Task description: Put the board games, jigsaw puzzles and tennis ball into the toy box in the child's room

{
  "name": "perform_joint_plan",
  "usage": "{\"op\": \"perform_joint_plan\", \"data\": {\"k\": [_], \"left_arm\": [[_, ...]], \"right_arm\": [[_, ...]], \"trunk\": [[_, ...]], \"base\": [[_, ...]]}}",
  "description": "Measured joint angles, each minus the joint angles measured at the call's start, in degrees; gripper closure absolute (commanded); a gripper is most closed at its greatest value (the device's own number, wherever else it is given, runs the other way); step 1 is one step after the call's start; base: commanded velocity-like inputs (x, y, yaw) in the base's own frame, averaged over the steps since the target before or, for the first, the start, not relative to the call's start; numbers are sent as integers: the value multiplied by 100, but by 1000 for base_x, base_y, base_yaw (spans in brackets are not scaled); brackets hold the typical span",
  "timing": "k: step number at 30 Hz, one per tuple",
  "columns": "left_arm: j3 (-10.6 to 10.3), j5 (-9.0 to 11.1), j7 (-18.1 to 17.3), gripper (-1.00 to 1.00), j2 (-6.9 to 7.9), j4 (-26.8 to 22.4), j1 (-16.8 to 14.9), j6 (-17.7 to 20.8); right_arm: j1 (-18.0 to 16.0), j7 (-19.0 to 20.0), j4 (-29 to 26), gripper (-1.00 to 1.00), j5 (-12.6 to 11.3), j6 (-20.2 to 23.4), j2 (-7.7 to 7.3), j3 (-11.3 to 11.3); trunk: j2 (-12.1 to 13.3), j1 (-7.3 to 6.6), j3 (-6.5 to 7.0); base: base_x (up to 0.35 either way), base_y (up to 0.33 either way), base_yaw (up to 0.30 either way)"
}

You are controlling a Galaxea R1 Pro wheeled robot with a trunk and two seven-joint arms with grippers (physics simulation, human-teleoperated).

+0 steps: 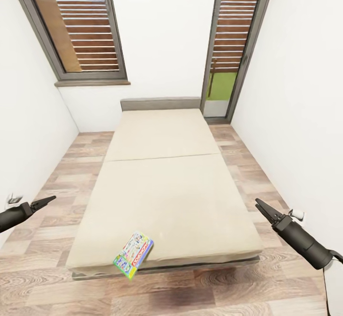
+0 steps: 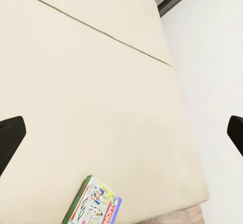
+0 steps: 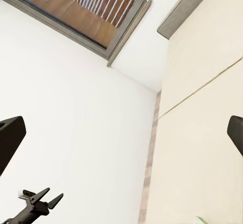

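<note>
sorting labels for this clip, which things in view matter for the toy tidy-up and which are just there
Part of the job:
- flat colourful rectangular board game box, overhanging the near edge of the bed
- low bed with plain beige mattress
- left gripper and right gripper, both empty

Just there:
- two slatted grey-framed windows
- wood-plank floor
- white walls

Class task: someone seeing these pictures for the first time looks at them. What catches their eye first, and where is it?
The low bed with a plain beige mattress and dark grey frame dominates the middle of the room, running toward the far wall. One flat colourful rectangular board game box lies at its near edge, slightly overhanging. The black left hand and right hand hang either side of the bed, over the wood-plank floor.
</note>
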Motion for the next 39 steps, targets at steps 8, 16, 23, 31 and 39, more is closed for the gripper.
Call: {"op": "perform_joint_plan", "data": {"k": [8, 16, 23, 31, 39], "left_arm": [[6, -3, 12, -100, 14, -2, 2, 0], [12, -3, 3, -100, 27, -2, 0, 0], [11, -1, 11, -100, 35, -2, 0, 0], [1, -3, 22, -100, 15, -2, 1, 0], [2, -1, 19, -100, 15, -2, 0, 0]], "right_arm": [[0, 4, 9, -100, 2, 0, 60, -23], [0, 7, 2, -100, -1, 3, 70, -23], [0, 1, 13, -100, -2, 8, 29, -46], [0, -2, 18, -100, -6, 8, 14, -49], [0, -9, 19, -100, 1, 4, 26, -49]], "trunk": [[0, 0, 76], [0, 0, 151], [0, 0, 218], [0, 0, 293], [1, 0, 369]], "base": [[0, 0, 0], [0, 0, 0], [0, 0, 0], [0, 0, 0], [0, 0, 0]]}}
